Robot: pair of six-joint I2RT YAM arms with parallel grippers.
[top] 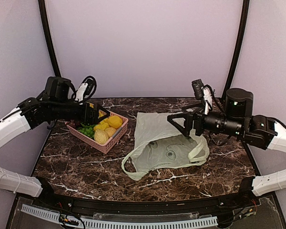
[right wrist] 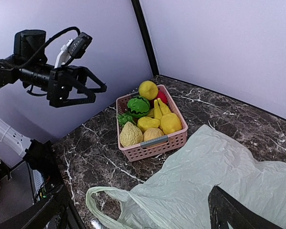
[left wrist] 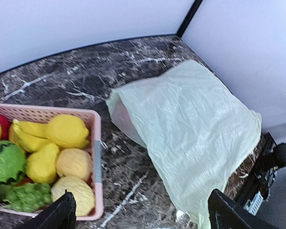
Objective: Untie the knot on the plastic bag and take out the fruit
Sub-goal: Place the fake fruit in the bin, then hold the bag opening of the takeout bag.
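Pink basket (top: 115,138): we see it on the left part of the worktop (top: 76,167), filled with fruit (left wrist: 66,130). A plump yellow-orange piece lies on top beside the bananas (left wrist: 28,130). With them are a yellow pear shape (left wrist: 42,162), a green melon-striped ball (left wrist: 6,161), grapes (left wrist: 28,198), a red piece (left wrist: 4,125) and two pale textured rounds (left wrist: 74,163).
Basket end farthest from the bag: a yellow ball (right wrist: 148,89) sits against the wall there.
Plastic bag (top: 157,138): pale green, slack and nearly flat, just right of the basket and not touching it. The handles are loose and not tied together, and one forms an open loop on the worktop.
Bag contents: we cannot tell. The film is cloudy, with two round marks near the mouth and a faint pinkish tint at one corner in the left wrist view.
Cut off: the left wrist view crops the basket's left side, and in the top view the left arm covers the basket's far corner.
Left fingers (top: 103,114): spread wide and holding nothing. They hang over the basket's far corner, above the fruit and apart from it, with the bag to their right.
Right fingers (top: 181,123): spread wide and empty, raised over the bag's right half, well apart from the fruit in the basket.
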